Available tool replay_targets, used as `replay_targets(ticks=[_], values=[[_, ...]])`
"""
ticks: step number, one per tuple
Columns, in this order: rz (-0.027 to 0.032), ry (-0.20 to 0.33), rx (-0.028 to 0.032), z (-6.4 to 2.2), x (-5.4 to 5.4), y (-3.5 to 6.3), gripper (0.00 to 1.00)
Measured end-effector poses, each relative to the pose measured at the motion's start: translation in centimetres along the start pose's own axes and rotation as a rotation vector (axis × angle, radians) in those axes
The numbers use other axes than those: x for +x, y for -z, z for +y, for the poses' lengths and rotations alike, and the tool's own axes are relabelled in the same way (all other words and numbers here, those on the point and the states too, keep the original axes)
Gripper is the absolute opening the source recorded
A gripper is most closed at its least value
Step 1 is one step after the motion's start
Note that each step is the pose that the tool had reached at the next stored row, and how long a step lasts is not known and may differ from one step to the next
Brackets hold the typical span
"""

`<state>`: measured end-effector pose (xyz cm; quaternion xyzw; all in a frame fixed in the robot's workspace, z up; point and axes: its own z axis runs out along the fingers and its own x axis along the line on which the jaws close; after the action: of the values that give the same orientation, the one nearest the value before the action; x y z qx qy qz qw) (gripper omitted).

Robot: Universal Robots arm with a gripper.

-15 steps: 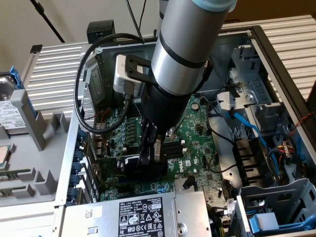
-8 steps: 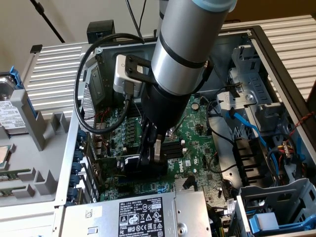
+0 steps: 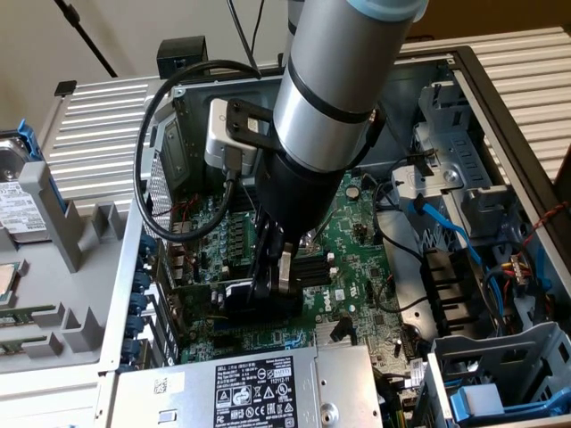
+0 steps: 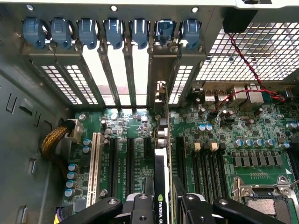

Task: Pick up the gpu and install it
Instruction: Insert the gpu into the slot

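- Exterior view: a silver-and-black robot arm (image 3: 330, 89) reaches down into an open computer case (image 3: 500, 80) lying on its side, its black pincer (image 3: 272, 276) low over the large green motherboard (image 3: 357, 259).
- The gpu (image 3: 236, 296) sits directly under the pincer, gripped between the fingers; what shows of it is a dark black block standing on edge just above the board, near the case's expansion-slot wall on the exterior view's left.
- A black cable (image 3: 147, 192) loops from the arm's wrist toward the exterior view's left; a power supply (image 3: 241, 392) with a printed label lies at the near edge of the case, and blue cables (image 3: 455, 236) run through the drive bay area on the exterior view's right.
- A hard drive (image 3: 20, 201) rests on the counter outside the case, on the exterior view's left.
- Wrist view: the pincer's black fingers (image 4: 140, 207) close narrowly on either side of the gpu (image 4: 161, 184), which stands upright on its thin edge between them.
- The card shows a black shroud edge with a green-and-white logo, and its silver end bracket (image 4: 162, 100) reaches toward the slot openings in the case's rear wall.
- It stands in line with the black expansion slots (image 4: 131, 158) on the motherboard; whether it is fully seated cannot be told.
- A row of blue retention clips (image 4: 112, 30) lines the rear wall above the slot covers.
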<state>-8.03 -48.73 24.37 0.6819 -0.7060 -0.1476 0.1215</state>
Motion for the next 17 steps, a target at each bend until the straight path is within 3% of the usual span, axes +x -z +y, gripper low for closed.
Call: replay_targets(ticks=[8, 13, 15, 16, 17], values=[[0.0, 0.0, -0.0001, 0.0, 0.0, 0.0, 0.26], [-0.0001, 0.0, 0.0, 0.0, 0.0, 0.0, 0.46], [0.0, 0.0, 0.0, 0.0, 0.0, 0.0, 0.46], [0.0, 0.0, 0.0, 0.0, 0.0, 0.0, 0.52], [0.0, 0.0, 0.0, 0.0, 0.0, 0.0, 0.52]])
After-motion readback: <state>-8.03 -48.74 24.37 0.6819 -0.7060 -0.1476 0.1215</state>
